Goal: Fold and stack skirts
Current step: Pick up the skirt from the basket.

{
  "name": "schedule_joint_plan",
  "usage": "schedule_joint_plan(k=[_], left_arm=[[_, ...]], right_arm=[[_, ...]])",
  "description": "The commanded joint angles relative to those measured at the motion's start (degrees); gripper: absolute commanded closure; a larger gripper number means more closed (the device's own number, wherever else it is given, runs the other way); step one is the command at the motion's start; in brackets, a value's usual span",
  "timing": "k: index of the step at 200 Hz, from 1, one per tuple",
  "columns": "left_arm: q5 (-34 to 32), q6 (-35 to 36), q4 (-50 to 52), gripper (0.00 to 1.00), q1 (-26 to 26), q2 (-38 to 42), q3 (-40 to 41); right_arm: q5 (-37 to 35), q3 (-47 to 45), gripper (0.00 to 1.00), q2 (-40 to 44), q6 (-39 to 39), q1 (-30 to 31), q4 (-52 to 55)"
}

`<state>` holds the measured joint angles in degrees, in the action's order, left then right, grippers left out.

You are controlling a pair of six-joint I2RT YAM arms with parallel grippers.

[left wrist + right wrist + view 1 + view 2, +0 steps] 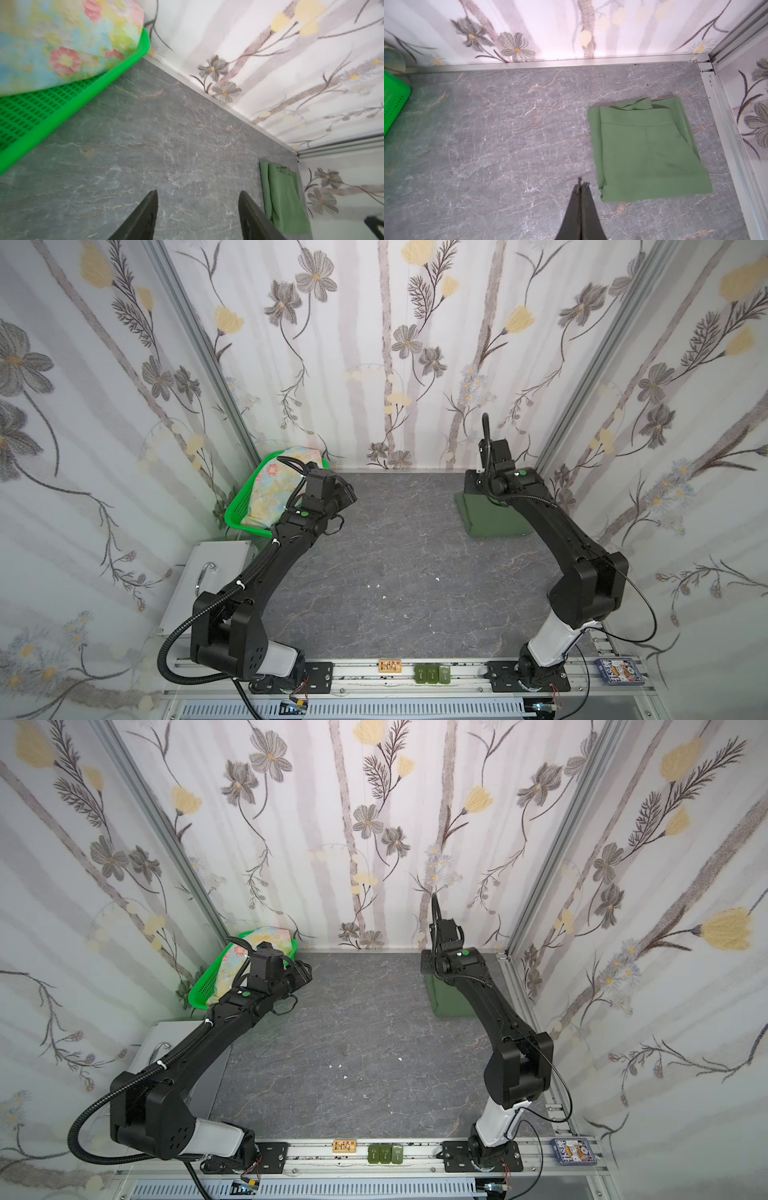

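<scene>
While the left gripper (197, 192) gapes empty and the right gripper (582, 182) is pinched closed, the olive skirt (645, 153) lies folded at 1 o'clock, waistband toward 12; the floral skirt (266, 489), partly hidden by the left arm (266, 568), fills the basket (235, 512) at 10.

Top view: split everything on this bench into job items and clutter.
Job: floral skirt; folded olive-green skirt.
Clutter: green perforated basket; blue card box; three green blocks; small wooden tile; grey metal box with handle.

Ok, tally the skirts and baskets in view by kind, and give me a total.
Skirts: 2 (olive-green skirt on the table, floral skirt in the basket)
Baskets: 1 (green basket)
Total: 3
</scene>
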<state>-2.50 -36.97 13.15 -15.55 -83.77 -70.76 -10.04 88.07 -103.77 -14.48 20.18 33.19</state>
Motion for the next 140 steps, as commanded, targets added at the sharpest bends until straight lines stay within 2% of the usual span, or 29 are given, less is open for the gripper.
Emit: schedule_joint_plan(k=[1,9,17,27,38,57,80,104,140], left_arm=[[-3.22,4.63,5.17,0.29,4.47,-3.65,-4.42],[-4.05,5.04,7.48,0.28,6.66,-5.58,-7.0],[-5.1,5.86,9.42,0.26,8.68,-7.31,-9.13],[-6.48,6.62,11.29,0.23,11.14,-9.05,-11.23],[-6.93,7.28,12.41,0.2,14.0,-10.64,-13.09],[-8.39,8.41,16.44,0.19,18.39,-14.14,-17.78],[-11.68,10.17,23.61,0.15,21.57,-19.22,-25.37],[-14.04,11.87,29.16,0.1,24.08,-24.06,-31.64],[-9.63,13.07,33.31,0.05,27.16,-31.6,-39.1]], right_arm=[[-1.44,-11.73,1.0,7.36,-2.45,1.96,-16.88],[2.09,-15.63,1.0,9.91,-3.78,1.79,-19.57],[3.28,-18.51,0.82,11.87,-5.64,1.79,-21.05],[5.97,-22.08,0.74,14.81,-6.82,1.87,-23.72],[9.28,-25.46,0.6,16.52,-7.75,2.03,-26.58],[13.4,-29.29,0.5,17.2,-10.15,2.44,-30.55],[17.69,-30.35,0.43,14.4,-11.81,4.03,-34.56],[22.2,-27.61,0.4,8.23,-12.27,5.84,-36.74],[28.93,-25.58,0.37,2.69,-15.31,6.61,-41.9]])
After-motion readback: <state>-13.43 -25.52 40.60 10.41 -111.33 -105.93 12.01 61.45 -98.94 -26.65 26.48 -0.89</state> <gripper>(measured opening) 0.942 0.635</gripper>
